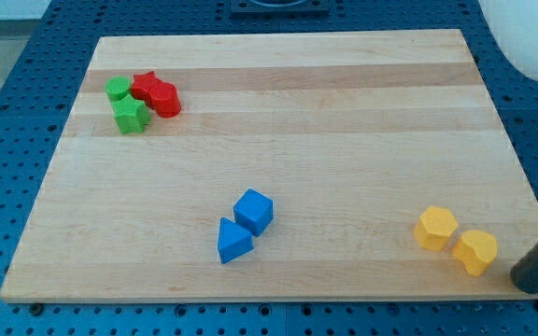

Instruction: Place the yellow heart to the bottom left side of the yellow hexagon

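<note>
The yellow hexagon (434,228) lies near the board's bottom right. The yellow heart (475,251) lies just to its lower right, touching or nearly touching it. My tip (529,280) is the lower end of the dark rod coming in from the view's right edge. It stands at the board's bottom right corner, a short way to the right of and below the heart, apart from it.
A blue cube (254,211) and a blue triangle (233,241) sit together at the bottom middle. A red star (145,85), a red block (164,99), a green block (118,89) and a green star (131,116) cluster at the top left. The wooden board (344,112) lies on a blue perforated table.
</note>
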`<action>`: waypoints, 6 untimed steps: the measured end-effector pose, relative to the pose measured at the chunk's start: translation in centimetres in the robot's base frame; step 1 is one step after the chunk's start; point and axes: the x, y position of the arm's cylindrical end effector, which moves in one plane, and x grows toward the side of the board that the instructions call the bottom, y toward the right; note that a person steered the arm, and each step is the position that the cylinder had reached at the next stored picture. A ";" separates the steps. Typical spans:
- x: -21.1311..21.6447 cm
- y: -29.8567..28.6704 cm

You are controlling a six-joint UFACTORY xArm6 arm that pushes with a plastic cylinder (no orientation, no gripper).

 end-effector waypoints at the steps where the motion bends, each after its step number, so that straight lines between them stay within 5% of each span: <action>1: -1.6 -0.4; 6: -1.6 -11.6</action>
